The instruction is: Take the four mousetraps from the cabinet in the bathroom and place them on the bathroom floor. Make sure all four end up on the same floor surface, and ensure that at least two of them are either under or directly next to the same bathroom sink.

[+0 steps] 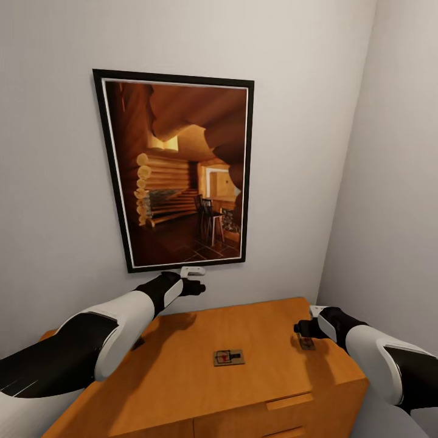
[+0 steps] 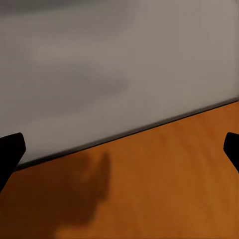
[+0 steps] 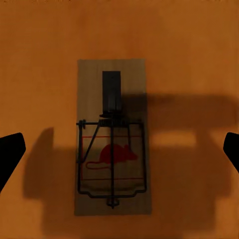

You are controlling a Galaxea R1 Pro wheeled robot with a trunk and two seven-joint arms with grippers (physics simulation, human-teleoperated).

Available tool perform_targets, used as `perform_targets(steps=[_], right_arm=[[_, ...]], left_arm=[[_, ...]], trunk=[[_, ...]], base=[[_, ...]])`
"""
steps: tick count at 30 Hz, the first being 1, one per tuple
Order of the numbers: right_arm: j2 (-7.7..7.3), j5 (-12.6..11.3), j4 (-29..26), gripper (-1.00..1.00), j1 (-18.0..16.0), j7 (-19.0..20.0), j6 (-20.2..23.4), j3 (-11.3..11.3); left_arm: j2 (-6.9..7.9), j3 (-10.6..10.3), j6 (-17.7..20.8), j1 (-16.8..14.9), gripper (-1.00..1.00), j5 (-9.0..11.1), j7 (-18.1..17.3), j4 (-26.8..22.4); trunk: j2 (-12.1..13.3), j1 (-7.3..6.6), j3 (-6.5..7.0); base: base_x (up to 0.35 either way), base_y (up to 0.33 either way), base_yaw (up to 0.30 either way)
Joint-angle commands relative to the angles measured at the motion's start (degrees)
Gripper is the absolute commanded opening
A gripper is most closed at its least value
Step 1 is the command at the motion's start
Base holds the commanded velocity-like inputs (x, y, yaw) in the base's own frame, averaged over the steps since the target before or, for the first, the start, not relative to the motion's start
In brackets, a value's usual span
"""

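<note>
I'm hovering my right end effector (image 3: 119, 149), spread wide, over the tan wire-sprung mousetrap (image 3: 112, 137) near the orange-brown wooden cabinet's (image 1: 255, 328) right edge; descending off-centre risks nudging it overboard. Left end effector (image 2: 119, 149) also wide.

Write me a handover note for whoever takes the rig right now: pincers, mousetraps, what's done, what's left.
Left pincer: open, empty, held over the back of the cabinet top near the wall.
Right pincer: open, hovering straight above a mousetrap near the top's right edge; not touching it yet.
A second mousetrap lies mid-top. A third is partly in view beside the left forearm; the fourth is not in view here.
Done: nothing visibly placed on the floor.
Left: lower the right pincer and grasp, collect the rest, set all four on the bathroom floor, two by the sink.
</note>
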Motion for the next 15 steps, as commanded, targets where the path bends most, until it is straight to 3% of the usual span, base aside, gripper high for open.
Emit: perform_targets(steps=[1, 15], right_arm=[[-0.02, 0.61, -0.01, 1.00, -0.02, 0.24, 0.18, -0.44], [0.05, 0.61, 0.01, 1.00, -0.02, 0.24, 0.18, -0.44]], left_arm=[[0.00, -0.49, 0.24, -0.01, 1.00, 0.50, -0.05, -0.05], [0.00, -0.49, 0.21, -0.01, 1.00, 0.54, -0.05, 0.06]], trunk=[[-0.04, 0.02, -0.02], [-0.04, 0.02, -0.02]], base=[[0.006, 0.000, 0.000], [0.001, 0.000, 0.000]])
